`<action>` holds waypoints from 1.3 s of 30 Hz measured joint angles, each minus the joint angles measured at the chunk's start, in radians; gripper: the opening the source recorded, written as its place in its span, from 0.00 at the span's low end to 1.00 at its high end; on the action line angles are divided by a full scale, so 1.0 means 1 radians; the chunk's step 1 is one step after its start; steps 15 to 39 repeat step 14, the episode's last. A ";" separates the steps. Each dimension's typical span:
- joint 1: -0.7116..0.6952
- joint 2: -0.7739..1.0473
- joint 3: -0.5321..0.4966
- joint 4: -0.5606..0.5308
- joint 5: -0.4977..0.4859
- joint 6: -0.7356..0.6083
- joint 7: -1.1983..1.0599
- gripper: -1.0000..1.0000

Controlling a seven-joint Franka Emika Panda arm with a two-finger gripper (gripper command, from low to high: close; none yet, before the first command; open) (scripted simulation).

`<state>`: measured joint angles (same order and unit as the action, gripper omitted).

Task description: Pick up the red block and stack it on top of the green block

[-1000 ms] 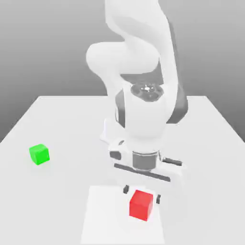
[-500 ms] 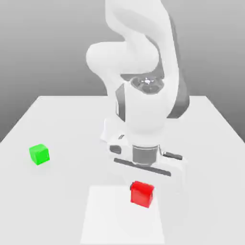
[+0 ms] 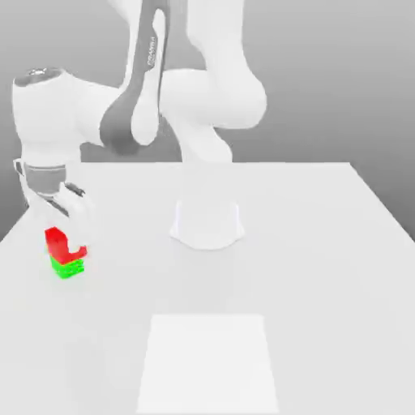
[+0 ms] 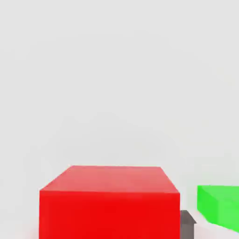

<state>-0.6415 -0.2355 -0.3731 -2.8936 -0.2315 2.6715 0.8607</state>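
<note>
The red block (image 3: pixel 54 241) hangs at the exterior view's left, just above the green block (image 3: pixel 70 268) and shifted a little to the left of it. My gripper (image 3: pixel 59 233) comes down from above and is shut on the red block. In the hand view the red block (image 4: pixel 109 203) sits close, with one dark finger pad (image 4: pixel 187 224) against its side. The green block (image 4: pixel 219 207) lies lower and off to one side of it. Whether the two blocks touch I cannot tell.
The white table (image 3: pixel 324 243) carries the arm's round base (image 3: pixel 207 223) at its middle. A paler rectangular patch (image 3: pixel 209 365) lies near the front edge. The table's left edge runs close to the two blocks.
The arm has swung from the front middle of the table to the exterior view's left, carrying the red block from above the pale patch to just over the green block.
</note>
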 joint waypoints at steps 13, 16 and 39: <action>0.019 0.248 -0.098 -0.024 0.279 0.256 -0.289 1.00; 0.024 0.248 -0.098 -0.024 0.279 0.256 -0.289 1.00; 0.024 0.248 -0.098 -0.024 0.279 0.256 -0.289 1.00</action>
